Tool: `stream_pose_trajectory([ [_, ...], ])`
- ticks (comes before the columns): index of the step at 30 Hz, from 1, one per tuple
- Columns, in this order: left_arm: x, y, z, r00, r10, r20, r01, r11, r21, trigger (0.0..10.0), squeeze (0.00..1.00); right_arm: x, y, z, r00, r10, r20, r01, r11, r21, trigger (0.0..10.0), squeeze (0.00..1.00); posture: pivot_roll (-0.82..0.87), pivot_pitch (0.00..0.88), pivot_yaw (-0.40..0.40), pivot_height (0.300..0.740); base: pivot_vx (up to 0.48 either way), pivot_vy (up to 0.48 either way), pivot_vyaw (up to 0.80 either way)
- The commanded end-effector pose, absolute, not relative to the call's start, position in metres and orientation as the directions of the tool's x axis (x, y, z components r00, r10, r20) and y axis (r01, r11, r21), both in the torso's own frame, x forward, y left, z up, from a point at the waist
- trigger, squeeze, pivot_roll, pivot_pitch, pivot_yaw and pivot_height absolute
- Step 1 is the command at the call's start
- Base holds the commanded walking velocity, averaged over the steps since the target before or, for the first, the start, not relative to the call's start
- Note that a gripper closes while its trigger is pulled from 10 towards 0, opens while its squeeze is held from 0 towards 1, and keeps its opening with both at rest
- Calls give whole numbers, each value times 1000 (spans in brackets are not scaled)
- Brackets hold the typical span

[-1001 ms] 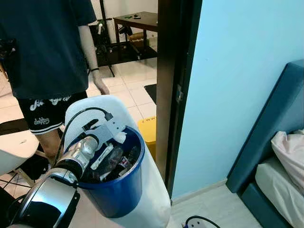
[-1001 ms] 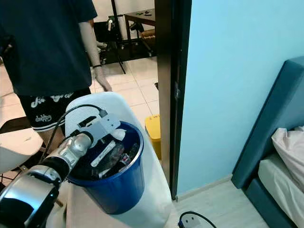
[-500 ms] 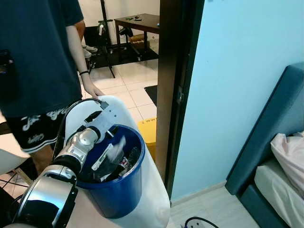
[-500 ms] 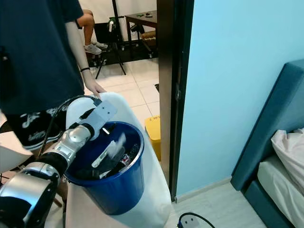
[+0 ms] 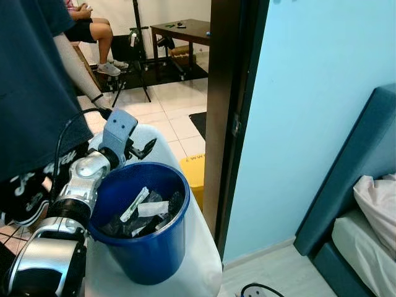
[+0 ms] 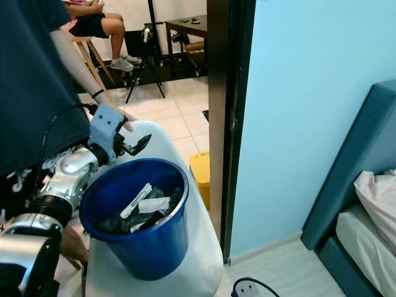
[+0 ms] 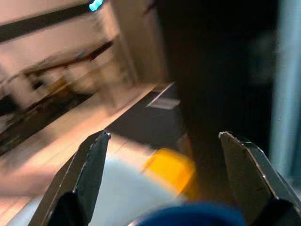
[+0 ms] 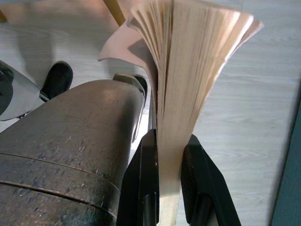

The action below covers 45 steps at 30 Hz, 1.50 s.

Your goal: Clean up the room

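Note:
A blue bin stands on a white rounded surface in front of me, with dark wrappers and a white scrap lying inside. My left gripper hovers over the bin's far rim, open and empty. In the left wrist view its fingers stand wide apart above the blue rim. My right gripper hangs low and is shut on a thick book whose pages fan out over the wooden floor.
A person in a dark shirt stands close on the left, one hand near the bin. Another person sits further back. A dark door frame, a yellow box, a blue wall and a teal bed lie to the right.
My left gripper has let go of the white scrap, which now lies in the bin, and has pulled up and back past the far rim. The standing person has moved leftward.

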<state>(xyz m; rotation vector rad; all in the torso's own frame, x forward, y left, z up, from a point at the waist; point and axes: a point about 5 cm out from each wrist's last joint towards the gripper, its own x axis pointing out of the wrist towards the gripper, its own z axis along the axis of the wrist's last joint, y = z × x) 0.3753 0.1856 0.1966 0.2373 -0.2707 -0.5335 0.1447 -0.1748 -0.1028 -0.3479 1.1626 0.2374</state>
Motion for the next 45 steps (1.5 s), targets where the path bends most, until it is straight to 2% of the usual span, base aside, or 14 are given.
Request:
stream_pose_trajectory([
  [1,369,183,205,762,-607,227,549,791,272,10000,0,135,-172,-107,342,13,-939,-386,913,-128,10000,0,-96,2,-13,706,0,0,0],
  [8,362,184,229,689,-607,396,601,784,156,10000,0,134,-172,-107,342,10,-940,-383,915,-130,10000,0,-95,1,-15,706,0,0,0],
  [10,355,181,254,611,-556,564,662,749,21,10000,0,134,-172,-107,341,9,-940,-381,915,-129,10000,0,-95,1,-16,706,0,0,0],
  [17,351,178,264,577,-510,638,685,728,-38,10000,0,135,-173,-106,344,10,-939,-380,916,-129,10000,0,-93,0,-19,706,0,0,0],
  [23,354,170,239,635,-538,553,675,736,-59,10000,0,137,-173,-106,355,6,-935,-347,929,-126,10000,0,-86,3,-19,706,0,0,0],
  [24,353,165,211,679,-574,456,671,738,-70,10000,0,138,-173,-105,362,2,-932,-343,930,-131,10000,0,-88,3,-19,706,0,0,0],
  [27,353,165,211,679,-574,456,671,738,-70,10000,0,138,-173,-105,362,2,-932,-343,930,-131,10000,0,-88,3,-19,706,0,0,0],
  [28,349,161,182,724,-603,334,657,751,-69,10000,0,138,-173,-105,368,-3,-930,-327,936,-133,10000,0,-90,3,-20,706,0,0,0],
  [30,349,161,182,724,-603,334,657,751,-69,10000,0,138,-173,-105,368,-3,-930,-327,936,-133,10000,0,-90,3,-20,706,0,0,0],
  [31,342,160,150,766,-605,217,635,765,-111,10000,0,139,-173,-105,373,-10,-928,-334,931,-145,10000,0,-87,0,-16,706,0,0,0],
  [33,342,160,150,766,-605,217,635,765,-111,10000,0,139,-173,-105,373,-10,-928,-334,931,-145,10000,0,-87,0,-16,706,0,0,0],
  [36,324,166,97,821,-570,40,563,795,-227,10000,0,140,-177,-104,396,-68,-916,-299,933,-199,10000,0,-84,0,-21,706,-131,0,0],
  [41,313,165,80,821,-571,-2,548,788,-282,10000,0,143,-180,-103,407,-102,-908,-342,905,-255,10000,0,-81,0,-27,706,-425,0,0],
  [45,318,152,91,806,-588,67,580,762,-287,10000,0,145,-182,-102,414,-117,-903,-340,900,-272,10000,0,-84,0,-21,706,-335,0,0],
])
